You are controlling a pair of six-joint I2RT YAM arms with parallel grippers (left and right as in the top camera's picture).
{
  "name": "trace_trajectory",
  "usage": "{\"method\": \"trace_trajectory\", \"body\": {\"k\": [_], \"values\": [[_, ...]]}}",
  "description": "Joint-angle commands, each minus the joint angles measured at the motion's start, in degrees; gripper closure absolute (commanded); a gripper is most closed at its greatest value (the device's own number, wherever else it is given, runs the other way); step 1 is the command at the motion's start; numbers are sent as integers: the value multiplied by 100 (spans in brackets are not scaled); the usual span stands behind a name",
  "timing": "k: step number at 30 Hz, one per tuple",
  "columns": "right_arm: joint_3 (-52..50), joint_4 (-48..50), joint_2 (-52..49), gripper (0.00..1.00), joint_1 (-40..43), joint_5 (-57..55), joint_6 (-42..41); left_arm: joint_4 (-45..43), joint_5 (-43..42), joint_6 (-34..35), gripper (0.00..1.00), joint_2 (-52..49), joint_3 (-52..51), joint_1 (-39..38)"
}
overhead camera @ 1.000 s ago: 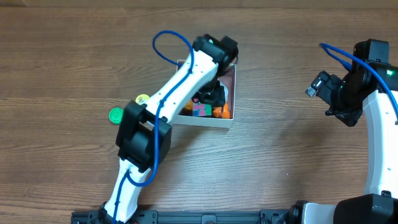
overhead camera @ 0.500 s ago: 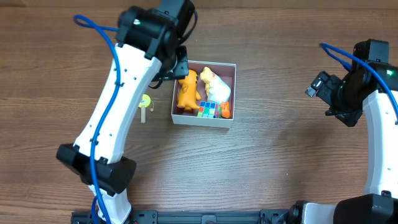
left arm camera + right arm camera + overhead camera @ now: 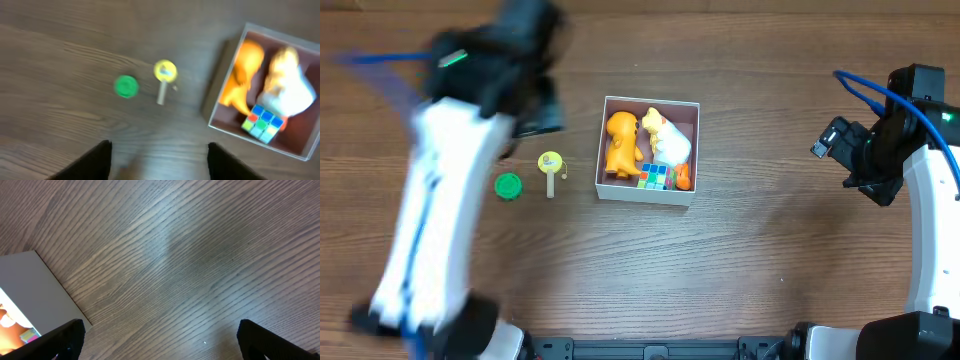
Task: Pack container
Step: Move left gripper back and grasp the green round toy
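Overhead | left tool [image 3: 159,150] spread, withdrawn from container [image 3: 642,194] | right tool [image 3: 161,330] spread

The left tool [image 3: 157,167] is holding its fingers wide apart at the bottom edge. A green disc [image 3: 125,86] and a yellow-headed peg [image 3: 164,76] are lying centre-left. At right, the container [image 3: 218,82] is holding an orange toy [image 3: 241,72], a white toy [image 3: 287,86] and a coloured cube [image 3: 261,121].

Overhead, we look straight down on the table [image 3: 770,260]; both wrist cameras look down closer, sharing the container [image 3: 646,194].
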State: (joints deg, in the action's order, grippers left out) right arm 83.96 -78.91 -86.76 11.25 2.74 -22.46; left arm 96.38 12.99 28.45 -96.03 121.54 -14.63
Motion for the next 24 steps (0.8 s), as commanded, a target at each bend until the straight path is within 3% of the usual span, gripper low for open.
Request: {"method": "trace_trajectory", "body": {"k": [1, 5, 8, 12, 17, 24], "values": [[-2, 24, 48, 0, 7, -7, 22, 44, 354, -343, 12, 1029, -627, 662], [-2, -4, 48, 0, 7, -7, 24, -170, 234, -404, 9, 1176, -1799, 1104], [-2, 15, 48, 0, 7, -7, 22, -1121, -372, -909, 9, 1108, -3077, 1167], [-2, 13, 48, 0, 7, -7, 22, -2208, -496, -984, 9, 820, -4336, 1167], [-2, 13, 48, 0, 7, -7, 22, -3051, -345, -986, 8, 245, -4881, 1252], [-2, -74, 48, 0, 7, -9, 22, -3585, -262, -1067, 9, -656, -4905, 1587]]}}
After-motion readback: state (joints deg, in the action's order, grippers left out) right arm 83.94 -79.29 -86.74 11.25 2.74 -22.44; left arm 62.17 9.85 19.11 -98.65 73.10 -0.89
